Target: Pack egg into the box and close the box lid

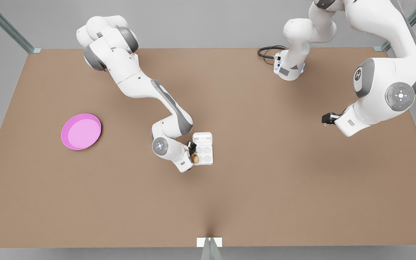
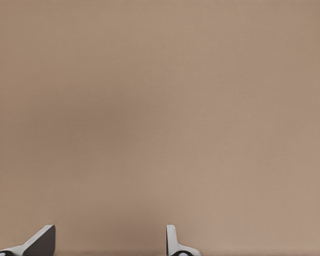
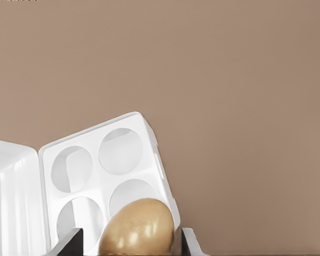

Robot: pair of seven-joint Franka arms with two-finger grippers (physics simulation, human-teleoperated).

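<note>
Front view: the egg (image 1: pixel 195 158) is gripped in the right gripper (image 1: pixel 193 153), its jaws clenched on it over the box (image 1: pixel 204 153) at its near-left cup. The box lid (image 1: pixel 202 137) lies open, on the far side. The left gripper (image 1: pixel 326 119) waits well right over bare table (image 1: pixel 265 180), jaws released.

You are looking down on a broad brown tabletop (image 1: pixel 265 187) under soft, even light, with grey floor (image 1: pixel 193 21) beyond its 12 o'clock edge. Metal frame posts (image 1: pixel 9 30) rise at 10 and 2 o'clock; a small white bracket (image 1: pixel 209 242) sits at 6 o'clock.
</note>
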